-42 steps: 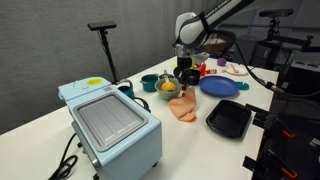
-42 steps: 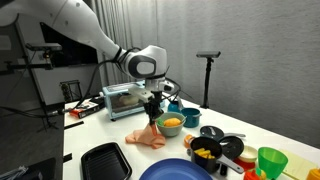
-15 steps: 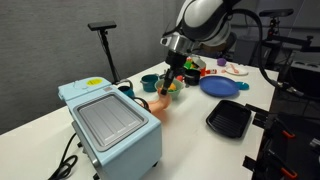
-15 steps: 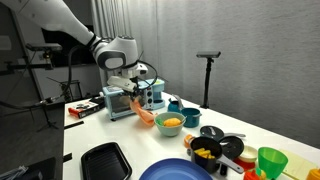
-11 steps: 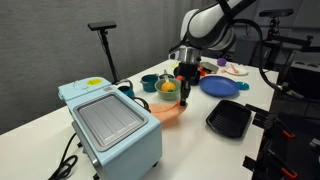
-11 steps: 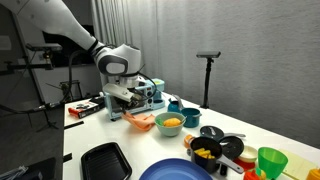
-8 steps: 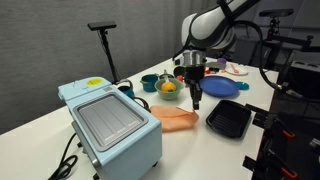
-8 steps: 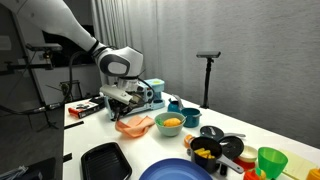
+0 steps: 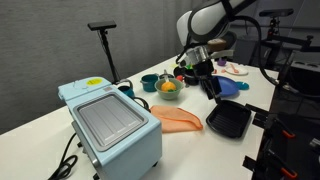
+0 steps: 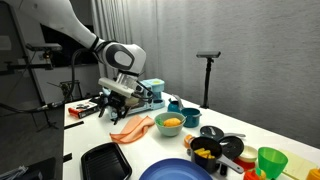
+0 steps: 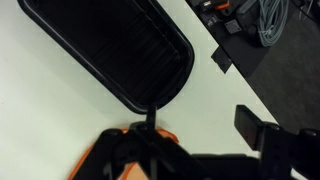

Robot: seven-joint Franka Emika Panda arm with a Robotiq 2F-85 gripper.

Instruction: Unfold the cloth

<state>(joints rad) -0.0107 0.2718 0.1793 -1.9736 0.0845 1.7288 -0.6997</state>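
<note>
Lying on the white table (image 9: pixel 185 148): the cloth (image 9: pixel 178 119), plain salmon-orange. It is spread low and nearly flat as one long sheet, with rounded corners and soft ripples along its edges.

Position: just beside the black tray (image 9: pixel 228 120), on the side facing the pale blue toaster oven (image 9: pixel 110 125).

Gripper (image 9: pixel 211 88): raised near the tray's far edge, apart from the cloth, nothing visibly held. Its jaws stand spread wide; the wrist view shows the black tray below.

Blue toaster oven (image 9: pixel 110 125), blk tray (image 9: pixel 228 120) — blue plate (image 10: pixel 170 172)
</note>
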